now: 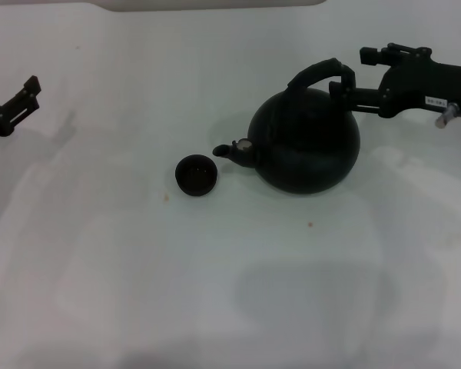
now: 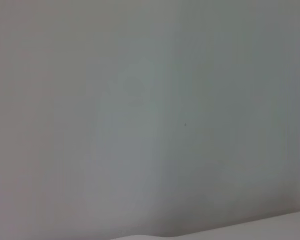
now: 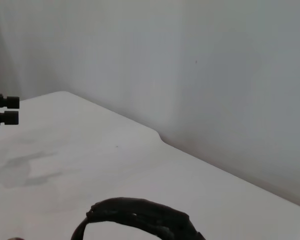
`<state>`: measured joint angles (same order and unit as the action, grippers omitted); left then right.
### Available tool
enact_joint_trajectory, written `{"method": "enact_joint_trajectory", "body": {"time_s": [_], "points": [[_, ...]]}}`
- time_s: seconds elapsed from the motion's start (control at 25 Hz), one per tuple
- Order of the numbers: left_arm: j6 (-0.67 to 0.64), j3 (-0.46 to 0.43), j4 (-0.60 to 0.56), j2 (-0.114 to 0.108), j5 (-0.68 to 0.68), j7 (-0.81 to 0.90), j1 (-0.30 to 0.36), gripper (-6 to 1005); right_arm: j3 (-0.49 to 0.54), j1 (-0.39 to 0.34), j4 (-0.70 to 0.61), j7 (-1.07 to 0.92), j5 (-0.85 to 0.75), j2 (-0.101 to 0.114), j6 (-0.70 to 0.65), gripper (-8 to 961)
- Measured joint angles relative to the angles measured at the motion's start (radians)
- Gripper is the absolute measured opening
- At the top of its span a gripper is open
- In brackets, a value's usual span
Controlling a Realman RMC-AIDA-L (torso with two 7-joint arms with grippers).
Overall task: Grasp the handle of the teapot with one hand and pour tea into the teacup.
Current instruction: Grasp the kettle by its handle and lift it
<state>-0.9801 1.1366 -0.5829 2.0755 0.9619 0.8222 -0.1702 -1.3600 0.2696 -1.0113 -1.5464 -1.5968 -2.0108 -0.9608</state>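
We see the teapot [image 1: 306,142] standing upright on the white surface [image 1: 215,292], with its spout turned toward the teacup [image 1: 196,174], which stands just beside the spout but does not touch it. The right pincer [image 1: 341,86] has reached the handle [image 1: 320,71] at its rear end. One finger lies on the outer side of the hoop and the other below it, so the pincer is around the handle, but we cannot tell if it already presses on it.

The left pincer [image 1: 29,94] is far at the left edge, well apart from both things, with its fingers spread open and holding nothing.

We judge the task is at its beginning. The approach to the handle looks finished. The firm grip, the lifting, the tilting over the cup and the pouring remain.
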Motion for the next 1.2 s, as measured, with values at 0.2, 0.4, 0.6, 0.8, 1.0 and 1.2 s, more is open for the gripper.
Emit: {"method": "enact_joint_trajectory", "body": {"time_s": [0.2,0.4,0.6,0.8,1.0,1.2], "points": [[0.000,0.000,0.000,0.000,0.000,0.000,0.000,879,-0.009,0.002,0.001,-0.002,0.002,0.000,0.007,797],[0.000,0.000,0.000,0.000,0.000,0.000,0.000,879,-0.006,0.003,0.001,-0.005,0.003,0.001,0.006,678],[0.000,0.000,0.000,-0.001,0.000,0.000,0.000,880,-0.006,0.004,-0.003,0.008,-0.003,0.002,0.007,467],[0.001,0.000,0.000,-0.002,0.000,0.000,-0.003,880,-0.010,0.009,0.002,0.009,-0.006,0.005,0.006,318],[0.001,0.000,-0.001,-0.002,-0.003,0.001,-0.002,880,-0.013,0.024,0.014,0.022,-0.019,0.007,-0.008,218],[0.001,0.000,-0.001,-0.002,-0.002,0.001,-0.006,880,-0.019,0.043,0.040,0.047,-0.030,0.004,-0.011,165]]}}
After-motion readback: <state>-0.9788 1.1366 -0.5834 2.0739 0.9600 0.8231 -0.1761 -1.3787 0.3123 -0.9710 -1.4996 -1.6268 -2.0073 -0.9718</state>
